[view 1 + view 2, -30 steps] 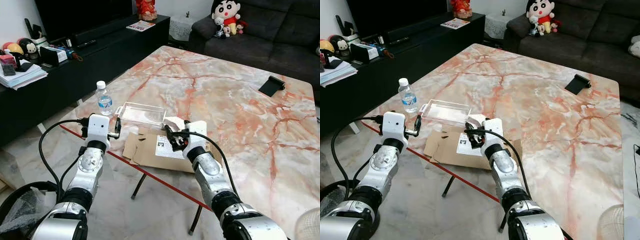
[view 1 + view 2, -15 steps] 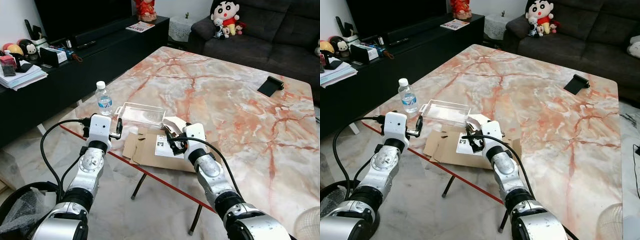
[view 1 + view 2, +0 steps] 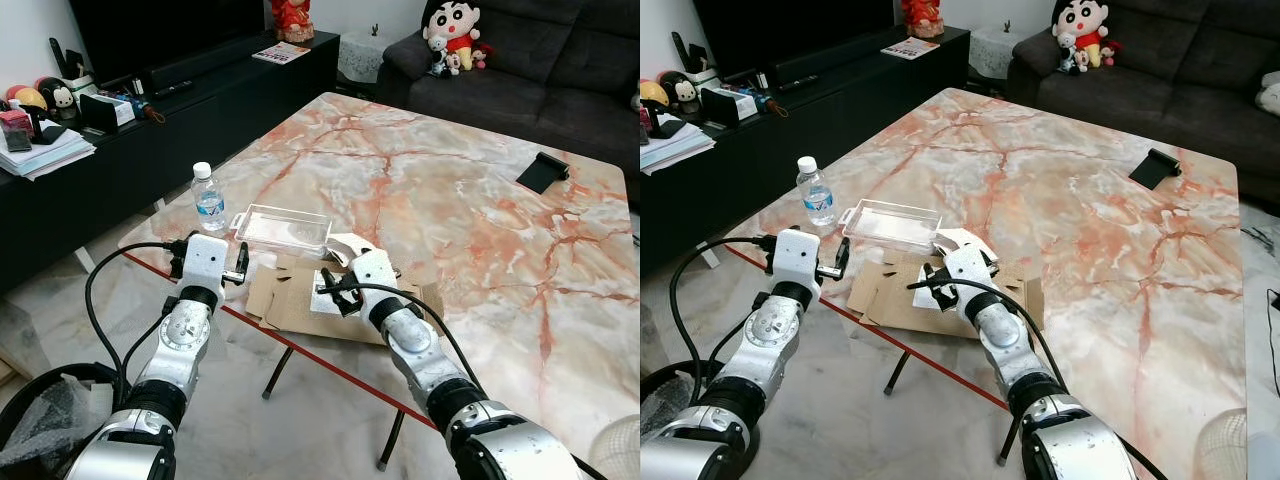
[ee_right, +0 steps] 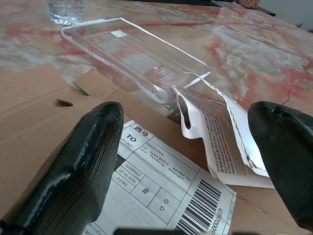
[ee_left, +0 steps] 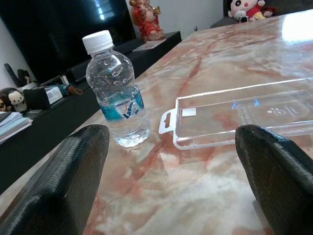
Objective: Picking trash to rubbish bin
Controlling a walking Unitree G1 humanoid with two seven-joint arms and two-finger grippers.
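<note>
the torn white paper packet (image 4: 215,132) lies on the flattened cardboard (image 3: 290,300) at the marble table's (image 3: 480,210) near edge, touching the clear plastic tray (image 3: 283,226). looks light and floppy, so i'd pinch its curled edge. right gripper (image 3: 335,292) hovers over it, fingers spread. left gripper (image 3: 240,263) is spread too, facing the water bottle (image 5: 117,110).

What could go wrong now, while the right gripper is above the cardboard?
The right gripper is open over the flat cardboard, which may be too flat to pinch. The torn white packet and clear plastic tray lie close and might get pushed. The left gripper hovers near the water bottle and could topple it.
</note>
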